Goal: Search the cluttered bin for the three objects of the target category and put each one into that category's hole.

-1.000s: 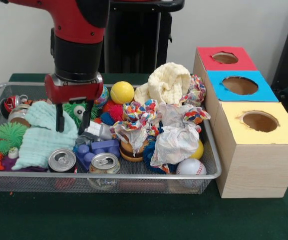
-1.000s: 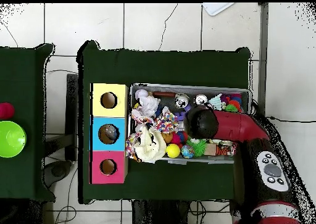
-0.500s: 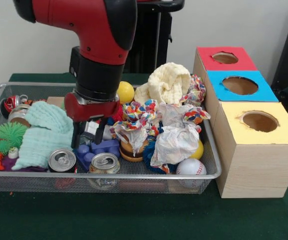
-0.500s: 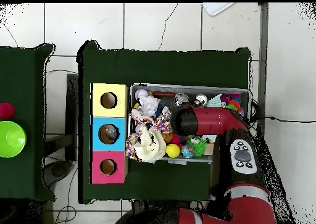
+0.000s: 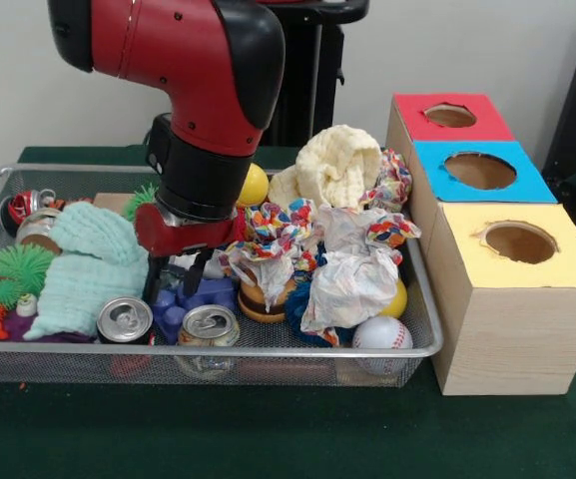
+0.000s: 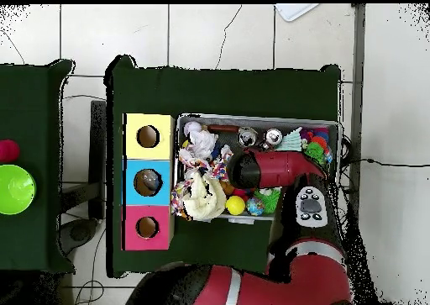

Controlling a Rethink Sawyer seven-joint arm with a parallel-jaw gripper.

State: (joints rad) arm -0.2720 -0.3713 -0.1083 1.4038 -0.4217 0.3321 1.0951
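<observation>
The wire mesh bin (image 5: 268,351) is full of toys, cloths and cans. My gripper (image 5: 174,281) reaches down into its left middle, between a mint cloth (image 5: 88,264) and purple toy blocks (image 5: 213,294). Its jaws stand apart, one on each side of a pale clear piece (image 5: 180,262) that may be a crushed bottle; most of it is hidden by the gripper. No other clear bottle shows. In the overhead view the arm (image 6: 277,169) covers the gripper and the bin's middle (image 6: 252,119).
Two silver cans (image 5: 124,320) (image 5: 209,326) lie at the bin's front edge. Crumpled paper (image 5: 352,279), a cream cloth (image 5: 339,165) and balls fill the right side. Yellow (image 5: 520,242), blue (image 5: 479,170) and red (image 5: 450,115) hole boxes stand right of the bin.
The arm swung right from over the mint cloth and lowered. The gripper now sits deeper in the clutter, by the purple blocks.
</observation>
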